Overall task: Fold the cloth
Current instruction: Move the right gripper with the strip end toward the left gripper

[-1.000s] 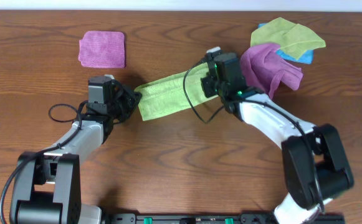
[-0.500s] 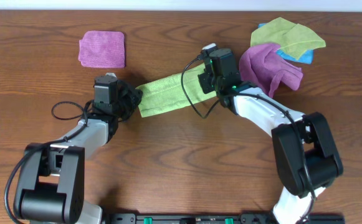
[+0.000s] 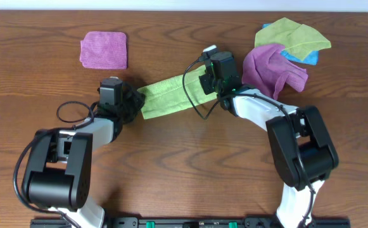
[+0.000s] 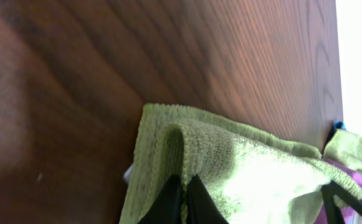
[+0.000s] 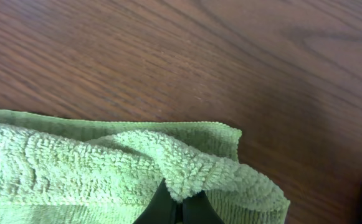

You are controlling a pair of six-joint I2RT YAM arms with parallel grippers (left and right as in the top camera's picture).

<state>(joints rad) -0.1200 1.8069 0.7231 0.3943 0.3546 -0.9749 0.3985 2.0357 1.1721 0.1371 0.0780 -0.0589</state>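
Note:
The lime-green cloth lies as a narrow folded strip on the wooden table, stretched between both grippers. My left gripper is shut on a pinched fold at its left end; the left wrist view shows the black fingertips closed on the cloth. My right gripper is shut on the strip's right end; in the right wrist view the fingers pinch a raised fold of cloth.
A folded purple cloth lies at the back left. A crumpled purple cloth sits just right of the right gripper. A yellow-green cloth bunched with a blue one lies at the back right.
Both grippers have moved down toward the table with the cloth. The strip has come down too and sits shorter between them.

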